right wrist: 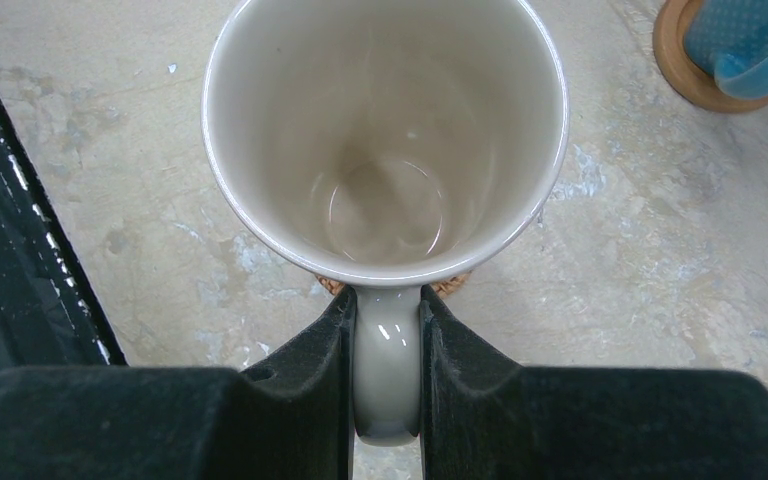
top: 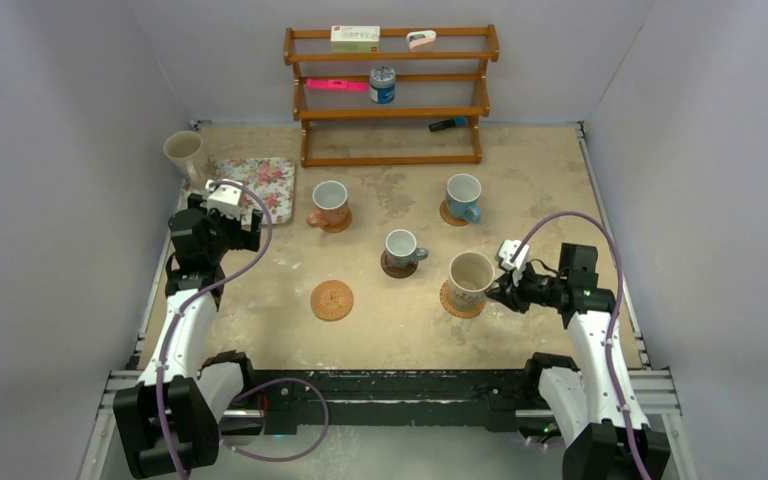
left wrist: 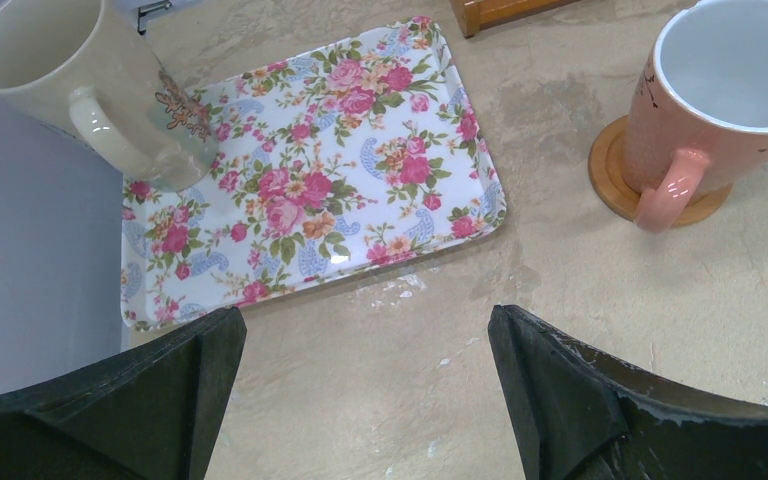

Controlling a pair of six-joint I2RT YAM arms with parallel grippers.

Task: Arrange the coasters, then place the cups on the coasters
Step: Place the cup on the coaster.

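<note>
The right jaws pinch the glazed handle of a tall cream mug (top: 471, 279), lower right of centre in the top view, seemingly resting on a woven coaster (top: 457, 303). An uneven release could drag the slick mug off that light, ribbed disc. The left jaws gape wide and empty beside the glossy floral tray (top: 278, 195). The second cream mug (top: 183, 152) stands upper left.

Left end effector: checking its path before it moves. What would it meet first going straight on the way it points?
Probably the rectangular floral tray, past some tabletop; depth is unclear.
</note>
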